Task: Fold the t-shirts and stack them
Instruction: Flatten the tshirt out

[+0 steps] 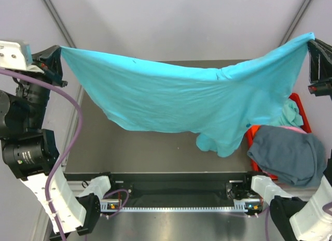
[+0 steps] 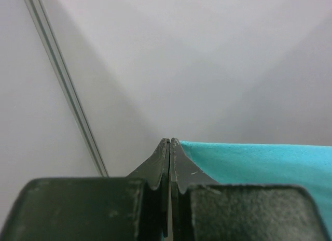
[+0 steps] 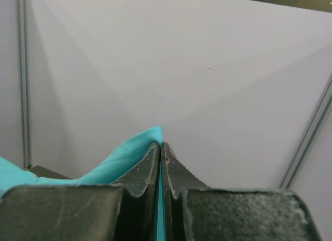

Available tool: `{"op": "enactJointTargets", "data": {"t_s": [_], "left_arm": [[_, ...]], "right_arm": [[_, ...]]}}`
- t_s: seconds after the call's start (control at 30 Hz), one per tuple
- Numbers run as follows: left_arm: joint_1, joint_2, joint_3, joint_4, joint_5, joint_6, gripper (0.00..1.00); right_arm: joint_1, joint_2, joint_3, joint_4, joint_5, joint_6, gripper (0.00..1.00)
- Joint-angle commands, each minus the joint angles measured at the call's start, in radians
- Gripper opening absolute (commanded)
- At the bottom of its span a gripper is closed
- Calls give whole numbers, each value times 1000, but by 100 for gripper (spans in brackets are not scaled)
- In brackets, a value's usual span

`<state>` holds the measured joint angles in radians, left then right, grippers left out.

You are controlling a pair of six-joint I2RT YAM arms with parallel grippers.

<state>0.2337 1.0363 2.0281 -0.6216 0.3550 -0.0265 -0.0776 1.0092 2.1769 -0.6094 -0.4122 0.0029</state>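
Progress: you are only hanging the turquoise t-shirt (image 1: 171,103) spread over the table (image 1: 129,153), nothing folded or stacked | Grip: left gripper (image 1: 54,57) and right gripper (image 1: 313,44) are each pinching a corner | Views: overhead alone is showing the slate t-shirt (image 1: 288,153) waiting on the red bin (image 1: 303,114); wrists are showing jaws clamped on cloth.

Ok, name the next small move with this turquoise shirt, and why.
Probably lower both arms together to lay the turquoise t-shirt flat on the table: the left gripper and right gripper pinch opposite corners, and it hangs sagging between them.
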Motion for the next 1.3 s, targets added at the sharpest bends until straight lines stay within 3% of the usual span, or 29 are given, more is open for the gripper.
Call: {"op": "enactJointTargets", "data": {"t_s": [0.0,0.3,0.43,0.8,0.93,1.03,1.27], "left_arm": [[1,7,26,10,-48,14,0],[1,-9,61,-13,-74,54,0],[1,-16,-11,-15,-73,76,0],[1,-22,-561,100,-45,178,0],[3,86,-635,189,-63,191,0],[1,258,-628,270,-74,188,0],[-33,637,-479,359,-122,171,0]], "right_arm": [[-36,11,47,16,-33,51,0],[-77,3,123,16,-88,89,0],[-79,23,81,23,-88,82,0],[-79,98,-472,200,-63,-23,0],[-74,210,-595,316,-45,-14,0],[-50,353,-606,413,12,-20,0],[51,791,-369,468,128,-66,0]]}}
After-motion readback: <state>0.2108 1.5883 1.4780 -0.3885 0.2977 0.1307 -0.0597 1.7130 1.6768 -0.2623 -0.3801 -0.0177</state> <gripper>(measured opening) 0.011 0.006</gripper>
